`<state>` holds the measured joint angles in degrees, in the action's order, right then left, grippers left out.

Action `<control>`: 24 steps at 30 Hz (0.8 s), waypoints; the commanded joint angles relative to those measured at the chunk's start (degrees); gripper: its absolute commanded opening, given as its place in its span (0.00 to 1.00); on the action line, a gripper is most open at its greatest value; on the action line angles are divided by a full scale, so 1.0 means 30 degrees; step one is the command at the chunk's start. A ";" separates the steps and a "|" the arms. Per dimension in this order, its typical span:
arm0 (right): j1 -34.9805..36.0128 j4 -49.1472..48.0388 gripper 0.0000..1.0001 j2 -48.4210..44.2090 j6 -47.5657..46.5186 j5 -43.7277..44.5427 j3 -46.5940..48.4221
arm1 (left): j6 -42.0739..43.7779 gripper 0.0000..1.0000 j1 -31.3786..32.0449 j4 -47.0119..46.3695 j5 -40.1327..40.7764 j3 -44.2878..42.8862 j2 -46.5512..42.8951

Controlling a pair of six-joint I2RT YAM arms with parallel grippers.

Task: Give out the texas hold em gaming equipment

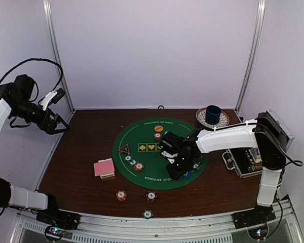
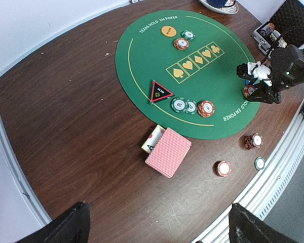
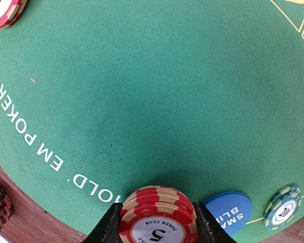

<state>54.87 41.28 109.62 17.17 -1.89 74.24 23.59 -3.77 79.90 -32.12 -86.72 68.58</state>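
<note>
Clamping a short stack of orange-red poker chips (image 3: 157, 202) in the right tool (image 3: 156, 225), fingers (image 3: 109, 225) pressed against both sides of the stack, low over the near-right part of the green felt mat (image 3: 142, 101); cannot tell whether the stack touches the felt. Lying just right of that stack on the mat: a blue disc (image 3: 228, 212), and beyond it, at the mat's edge, a small green chip stack (image 3: 283, 202).

Holding the left tool (image 2: 157, 208) high above the left side of the desk (image 2: 66, 126), spread wide with nothing between its fingers.

Sitting near the mat's left edge: a red-black triangle marker (image 2: 161, 91), with a row of three chips (image 2: 191, 106) just beside it, two pale green and one orange-red. Resting at the far part of the mat: an orange disc (image 2: 168, 31) with two chips (image 2: 181, 43) close by. Stacked on the bare desk at the mat's near left: pink-backed playing cards (image 2: 168, 152), top cards askew over a face-up card. Standing apart along the near edge of the desk: three more chips (image 2: 223, 168).

Parked at the far right corner: a dark blue cup (image 1: 213, 113) on a patterned saucer (image 1: 222, 121); at the right side, a black case (image 1: 243, 163).
</note>
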 commanded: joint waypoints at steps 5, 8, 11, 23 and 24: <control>-0.0077 -0.0387 0.29 -0.0003 0.0378 -0.0053 -0.0260 | 0.0673 0.97 -0.0062 0.0068 -0.0212 0.0282 -0.0021; -0.0097 -0.0402 0.42 0.0126 0.0371 -0.0332 -0.0254 | 0.0733 0.97 -0.0062 0.0058 -0.0172 0.0314 0.0011; -0.0097 -0.0300 0.61 0.0232 0.0346 -0.0554 -0.0150 | 0.0748 0.98 -0.0062 0.0057 -0.0150 0.0342 0.0018; 0.0810 0.2253 0.71 -0.1988 -0.0465 0.0514 0.2682 | 0.0807 0.97 -0.0054 0.0069 -0.0043 0.0283 -0.0096; 0.1137 0.2565 0.71 -0.1958 -0.0488 0.0476 0.3036 | 0.0807 0.97 -0.0061 0.0067 -0.0020 0.0257 -0.0110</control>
<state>55.51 45.45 107.70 16.75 -2.20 78.48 25.06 -3.77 80.27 -32.01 -85.93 68.58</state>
